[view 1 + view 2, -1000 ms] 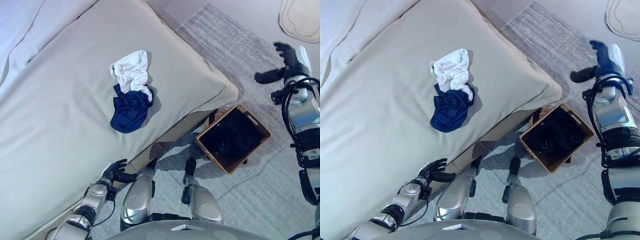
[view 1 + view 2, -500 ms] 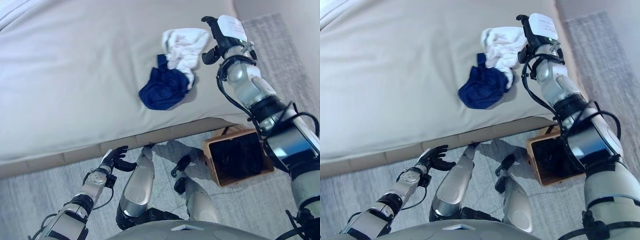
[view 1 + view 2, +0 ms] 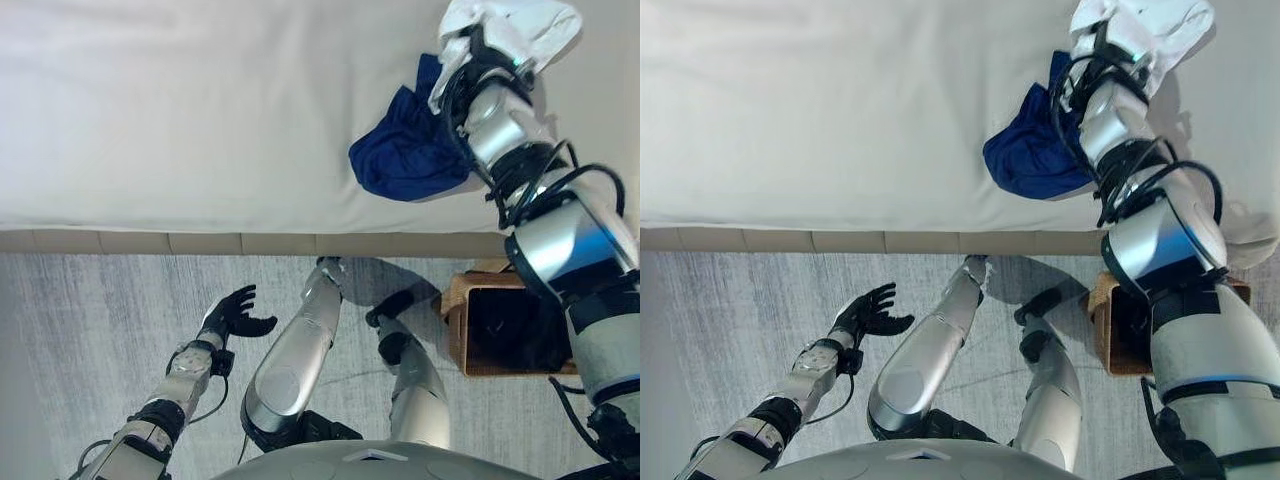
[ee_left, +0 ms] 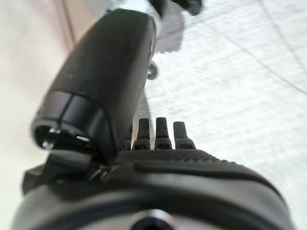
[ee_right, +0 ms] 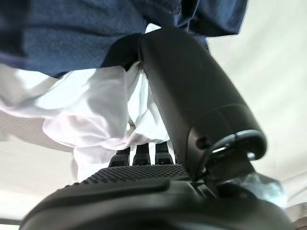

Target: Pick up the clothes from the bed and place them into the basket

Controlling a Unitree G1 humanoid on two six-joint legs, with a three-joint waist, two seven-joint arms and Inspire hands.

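White garment (image 3: 520, 25) crumpled against bunched navy garment (image 3: 405, 150).

You see a grey striped rug (image 3: 90, 330) on the floor beside the bed frame, spreading out under the left hand.

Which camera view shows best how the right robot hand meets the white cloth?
The right wrist view: the right robot hand is pressed into the white cloth, with the blue cloth beyond it. In both eye views the hand shows only in part, over the white cloth. The left wrist view shows neither.
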